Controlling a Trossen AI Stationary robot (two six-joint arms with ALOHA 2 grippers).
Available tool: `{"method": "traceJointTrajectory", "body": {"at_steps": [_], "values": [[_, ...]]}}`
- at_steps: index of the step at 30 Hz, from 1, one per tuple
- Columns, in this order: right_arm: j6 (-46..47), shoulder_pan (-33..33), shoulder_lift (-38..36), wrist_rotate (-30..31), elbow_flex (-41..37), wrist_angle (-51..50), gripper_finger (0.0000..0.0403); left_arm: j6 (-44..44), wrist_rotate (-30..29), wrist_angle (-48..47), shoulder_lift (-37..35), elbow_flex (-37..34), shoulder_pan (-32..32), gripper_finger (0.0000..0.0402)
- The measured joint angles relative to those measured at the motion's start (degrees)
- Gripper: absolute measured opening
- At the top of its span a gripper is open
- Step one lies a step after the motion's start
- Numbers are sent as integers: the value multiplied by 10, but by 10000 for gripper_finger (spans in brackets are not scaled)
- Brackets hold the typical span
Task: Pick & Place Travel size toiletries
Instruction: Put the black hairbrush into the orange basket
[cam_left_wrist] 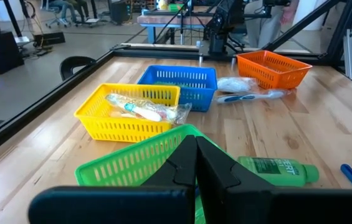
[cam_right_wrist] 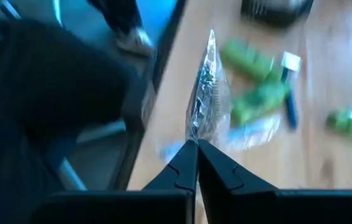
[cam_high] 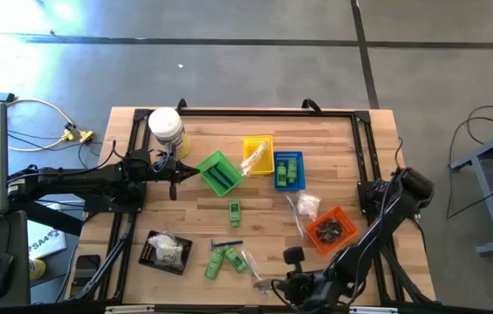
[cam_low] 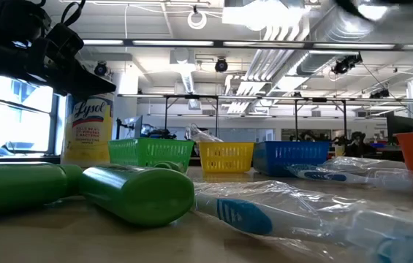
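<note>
**Tech:** Two arms, one at work. The right gripper (cam_right_wrist: 194, 146) is moving above the table's (cam_high: 333, 166) near edge with its fingers pinched fully together on the end of a crinkled silvery packet (cam_right_wrist: 208, 99), which hangs out past the fingertips over the wood.

**Lead:** How firm does that hold look?

**Tech:** Thin. Only the crinkled film seems caught, so the wrapper could slide out or tear on the way, and the packet would drop back by the edge or off it.

**Lead:** And the left arm?

**Tech:** The left gripper (cam_left_wrist: 195, 165) waits just above the green basket (cam_left_wrist: 132, 163), fingers closed on nothing. A wide swing by the right arm toward the baskets could crowd it.

**Lead:** Where is the packet bound?

**Tech:** Probably the orange basket, which already seems to hold similar packets. It lies close by, a short carry on a weak pinch.

**Lead:** Anything near the pick?

**Tech:** The two green bottles (cam_high: 225, 259) and a blue-handled razor (cam_right_wrist: 291, 107) lie below the packet. A falling packet could knock them.
</note>
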Motion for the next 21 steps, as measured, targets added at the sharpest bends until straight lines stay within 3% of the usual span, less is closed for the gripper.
{"method": "traceJointTrajectory", "body": {"at_steps": [3,14,21], "values": [[-53,-16,-22,-13,-1,26,3,0,0,0,0,0,0,0],[-170,-111,-46,-147,-2,28,3,-2,2,-4,0,0,0,0],[-246,-128,-142,-183,-35,72,3,-14,4,-7,0,0,0,0]]}}
